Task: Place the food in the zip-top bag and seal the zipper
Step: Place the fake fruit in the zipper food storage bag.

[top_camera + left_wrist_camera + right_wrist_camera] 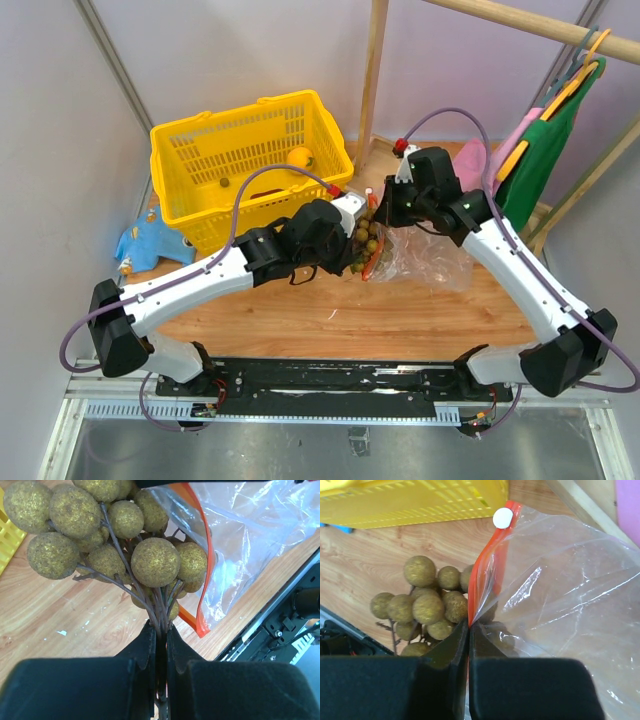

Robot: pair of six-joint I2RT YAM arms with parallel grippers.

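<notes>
longan bunch [155, 562], olive-brown with a dusty skin, hangs at the mouth of the zip-top bag [430, 255], mid-counter, in front of the yellow basket [200, 150].

left fingers [145, 645]: pressed together on the thin brown stems where they gather at the base of the bunch. in the left wrist view the fruits fan away from the fingers, clear of the counter [330, 320].

right fingers [455, 645]: clamped shut on the zipper [482, 575], the red-orange strip along the bag's mouth. they hold that edge up so the strip runs away from the fingers to a plain white round slider tab [502, 518] at its far end, close to the basket wall. no print can be seen on the tab.

bunch against bag: in the right wrist view most fruits sit just left of the strip, touching or nearly touching it. one or two show dimly through the clear plastic behind it. whether they are inside the mouth or only behind the film i cannot tell.

bag body is crinkled and clear, trailing to the right over the wood.

basket holds a yellow-orange round fruit [300, 157] near its back right corner, plus smaller dark bits too small to name.

blue packet [150, 245] lies on the counter left of the basket. any lettering on it is too small to read.

green and pink cloths [545, 150] hang from hangers at far right.
</notes>
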